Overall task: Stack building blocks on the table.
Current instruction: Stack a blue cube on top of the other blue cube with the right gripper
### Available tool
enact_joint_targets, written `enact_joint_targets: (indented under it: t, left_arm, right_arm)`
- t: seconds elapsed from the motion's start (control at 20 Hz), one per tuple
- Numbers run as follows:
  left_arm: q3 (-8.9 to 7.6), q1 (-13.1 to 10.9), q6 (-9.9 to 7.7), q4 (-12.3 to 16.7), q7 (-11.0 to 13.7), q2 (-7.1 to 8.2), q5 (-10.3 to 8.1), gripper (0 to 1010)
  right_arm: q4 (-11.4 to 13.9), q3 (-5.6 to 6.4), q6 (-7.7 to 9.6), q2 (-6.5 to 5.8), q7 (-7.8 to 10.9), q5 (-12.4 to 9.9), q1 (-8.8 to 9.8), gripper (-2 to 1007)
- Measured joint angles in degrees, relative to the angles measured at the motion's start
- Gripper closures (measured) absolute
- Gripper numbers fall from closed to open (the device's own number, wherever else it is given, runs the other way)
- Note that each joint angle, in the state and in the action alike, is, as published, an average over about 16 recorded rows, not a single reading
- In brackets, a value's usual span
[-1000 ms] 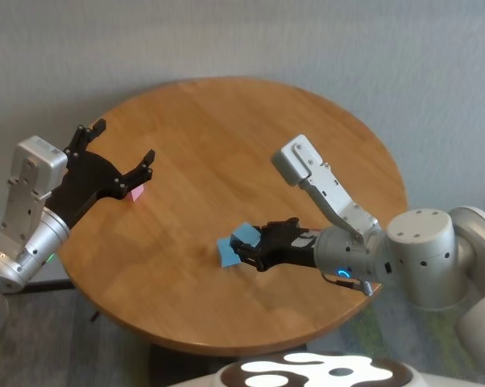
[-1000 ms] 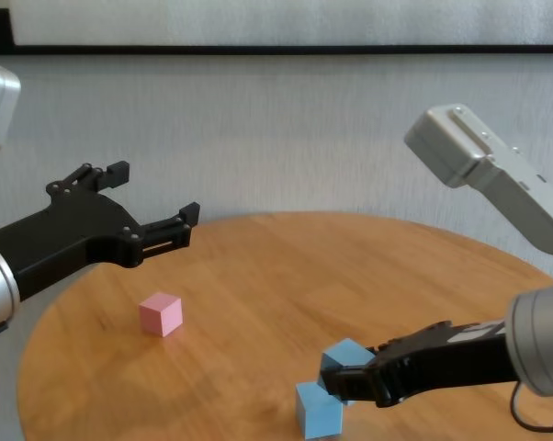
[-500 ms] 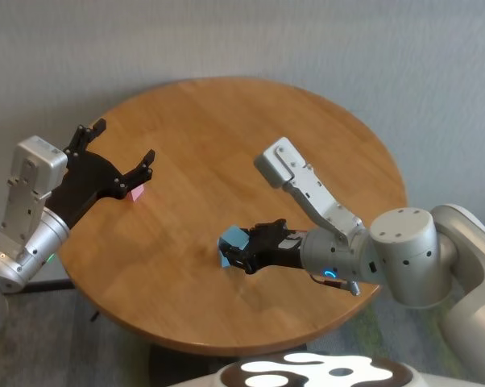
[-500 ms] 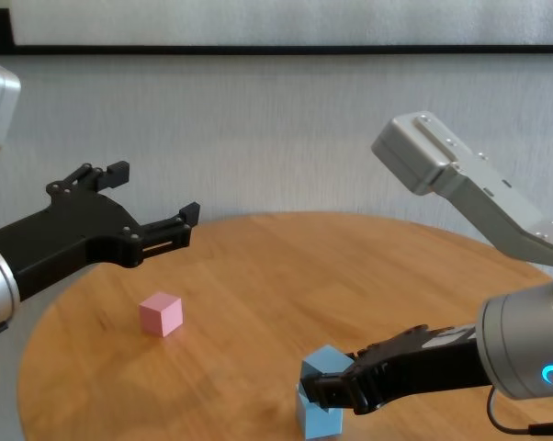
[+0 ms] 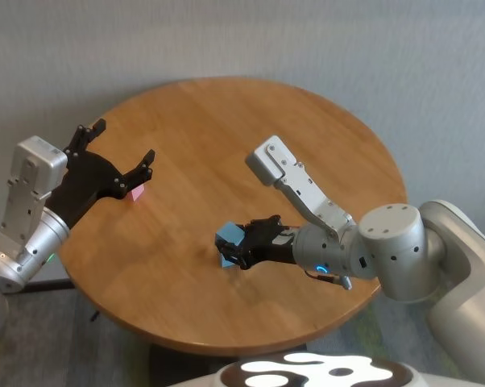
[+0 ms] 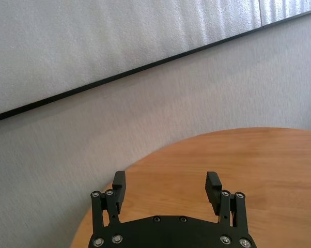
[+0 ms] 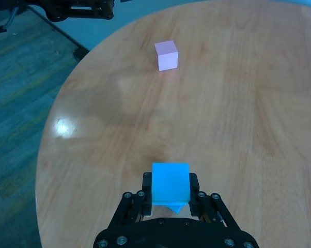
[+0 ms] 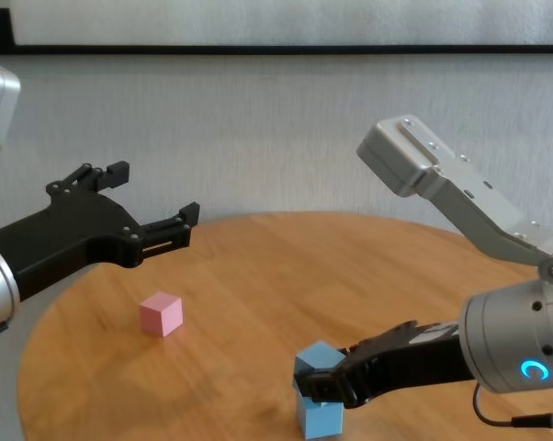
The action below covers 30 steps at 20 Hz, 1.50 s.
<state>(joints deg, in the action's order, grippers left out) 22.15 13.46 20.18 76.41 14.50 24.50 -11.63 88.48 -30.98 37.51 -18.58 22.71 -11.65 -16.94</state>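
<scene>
My right gripper (image 5: 243, 247) is shut on a light blue block (image 5: 229, 237), gripped between both fingers (image 7: 170, 182). It holds that block directly over a second light blue block (image 8: 320, 419) on the table (image 5: 226, 137). The two look close or touching, and the upper one is turned a little; part of the lower block (image 7: 174, 208) shows under the jaws. A pink block (image 5: 137, 193) lies alone at the table's left (image 8: 160, 313). My left gripper (image 5: 123, 142) hovers open and empty above the pink block (image 7: 166, 55).
The round wooden table is bare apart from the three cubes. A grey wall stands behind it and carpet lies below its edge (image 7: 21, 88). My right forearm (image 8: 460, 197) reaches in over the table's right side.
My right gripper has carried its blue block leftward, from beside the other blue block to right above it. The left arm and the pink block have not moved.
</scene>
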Motion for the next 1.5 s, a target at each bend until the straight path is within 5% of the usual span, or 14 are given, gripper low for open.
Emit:
enact_joint_targets:
  t: [0.6,1.5]
  left_arm:
    - [0.0,0.0,0.0,0.0,0.0,0.0,0.0,10]
    - [0.0,0.0,0.0,0.0,0.0,0.0,0.0,10]
  right_arm:
    - [-1.99,0.04,-0.87,1.64,-0.06,2.2,-0.64,647]
    - [-2.2,0.79,-0.86,2.55,0.14,4.14,-0.06,646]
